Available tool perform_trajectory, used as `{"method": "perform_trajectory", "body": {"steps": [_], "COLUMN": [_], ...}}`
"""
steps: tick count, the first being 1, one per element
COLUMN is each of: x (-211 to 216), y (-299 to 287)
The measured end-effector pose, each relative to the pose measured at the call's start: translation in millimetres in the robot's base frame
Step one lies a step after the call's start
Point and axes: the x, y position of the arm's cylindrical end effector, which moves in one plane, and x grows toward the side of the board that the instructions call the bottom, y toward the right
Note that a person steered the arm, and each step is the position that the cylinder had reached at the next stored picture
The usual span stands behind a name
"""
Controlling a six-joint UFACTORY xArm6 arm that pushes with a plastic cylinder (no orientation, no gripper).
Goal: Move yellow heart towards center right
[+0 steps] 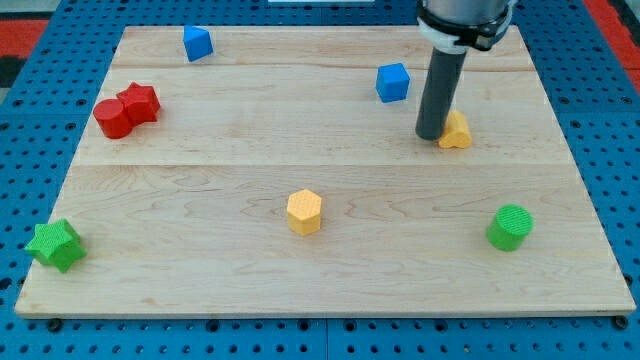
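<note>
Nearest the view's bottom on the pale wooden board: a green star block at the left corner, a green cylinder block on the right, and a yellow hexagon block about midway between. Further up, a red cylinder touches a red star-ish block on the left. The yellow heart block sits right of center, upper half, with my tip touching its left side. No claw here, just the rod. Beyond that, a blue cube, and a blue wedge-like block by the top edge.
</note>
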Motion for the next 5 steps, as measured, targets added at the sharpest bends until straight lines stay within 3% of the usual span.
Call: {"method": "perform_trajectory", "body": {"steps": [1,3,5], "x": [1,95,138], "y": [37,8,-98]}}
